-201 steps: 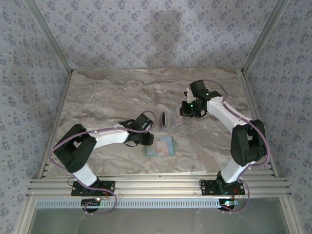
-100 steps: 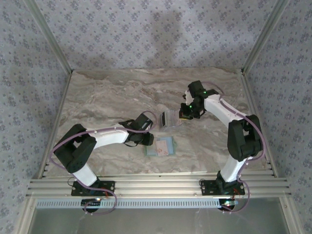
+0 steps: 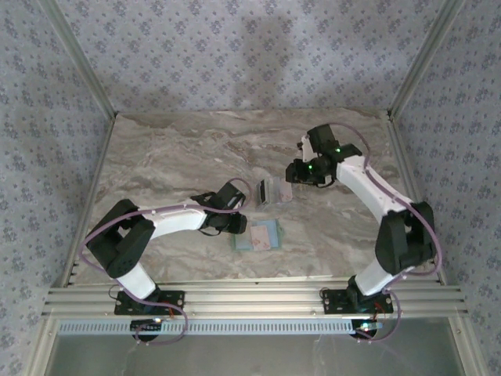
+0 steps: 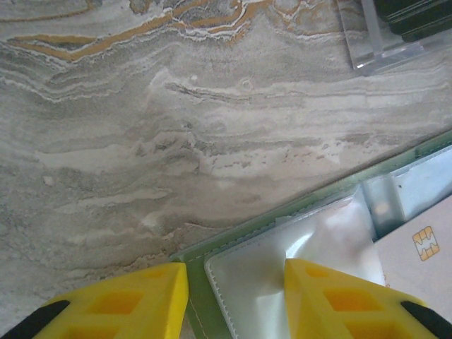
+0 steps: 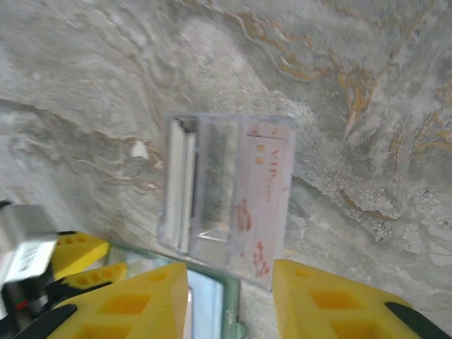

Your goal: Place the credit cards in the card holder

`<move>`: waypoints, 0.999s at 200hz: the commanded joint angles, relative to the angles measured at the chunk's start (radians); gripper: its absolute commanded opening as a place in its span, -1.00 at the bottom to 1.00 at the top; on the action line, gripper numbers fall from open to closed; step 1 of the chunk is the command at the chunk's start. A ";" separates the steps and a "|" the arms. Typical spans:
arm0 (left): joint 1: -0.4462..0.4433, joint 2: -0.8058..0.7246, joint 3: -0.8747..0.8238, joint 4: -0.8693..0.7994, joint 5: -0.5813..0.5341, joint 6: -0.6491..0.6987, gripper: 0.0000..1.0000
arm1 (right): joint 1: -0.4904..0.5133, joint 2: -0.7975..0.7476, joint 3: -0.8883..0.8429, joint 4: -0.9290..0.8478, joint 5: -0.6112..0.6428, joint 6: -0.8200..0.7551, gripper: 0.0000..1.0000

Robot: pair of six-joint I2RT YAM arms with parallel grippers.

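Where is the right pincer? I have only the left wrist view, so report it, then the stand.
Observer: The right pincer hangs just right of the clear stand as the top view shows it, jaws apart with nothing between them.
Operator: Tell me what's in that stand.
Observer: A card with red print stands at one end, with what look like pale cards edge-on at the other.
Operator: Give me the card holder's layout.
Observer: The card holder lies opened flat, both panels showing, nearer the arm bases than the stand.
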 commanded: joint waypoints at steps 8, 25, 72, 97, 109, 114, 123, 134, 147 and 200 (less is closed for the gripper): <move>-0.006 0.039 -0.035 0.022 0.095 0.003 -0.20 | 0.066 -0.103 -0.096 0.021 0.007 0.023 -0.27; -0.006 -0.012 -0.027 0.000 0.099 0.005 -0.19 | 0.092 -0.136 -0.184 0.068 -0.024 0.053 -0.36; -0.062 -0.076 0.038 -0.089 0.066 0.016 -0.37 | 0.135 -0.181 -0.362 0.198 -0.105 0.093 -0.51; -0.086 -0.073 0.073 -0.118 0.044 0.008 -0.60 | 0.154 -0.178 -0.422 0.259 -0.134 0.118 -0.52; -0.092 -0.073 0.088 -0.133 0.034 0.004 -0.69 | 0.161 -0.172 -0.439 0.278 -0.138 0.124 -0.51; -0.094 -0.076 0.093 -0.144 0.019 -0.001 -0.70 | 0.163 -0.169 -0.446 0.285 -0.139 0.126 -0.51; -0.095 -0.085 0.100 -0.176 -0.035 -0.018 -0.74 | 0.167 -0.160 -0.455 0.298 -0.147 0.130 -0.51; -0.095 -0.097 0.112 -0.221 -0.116 -0.029 -0.80 | 0.169 -0.151 -0.466 0.312 -0.152 0.130 -0.51; -0.095 -0.116 0.120 -0.249 -0.170 -0.030 -0.80 | 0.171 -0.142 -0.474 0.319 -0.152 0.131 -0.50; -0.132 -0.065 0.178 -0.143 0.093 0.003 -0.70 | 0.168 -0.093 -0.495 0.337 -0.168 0.140 -0.39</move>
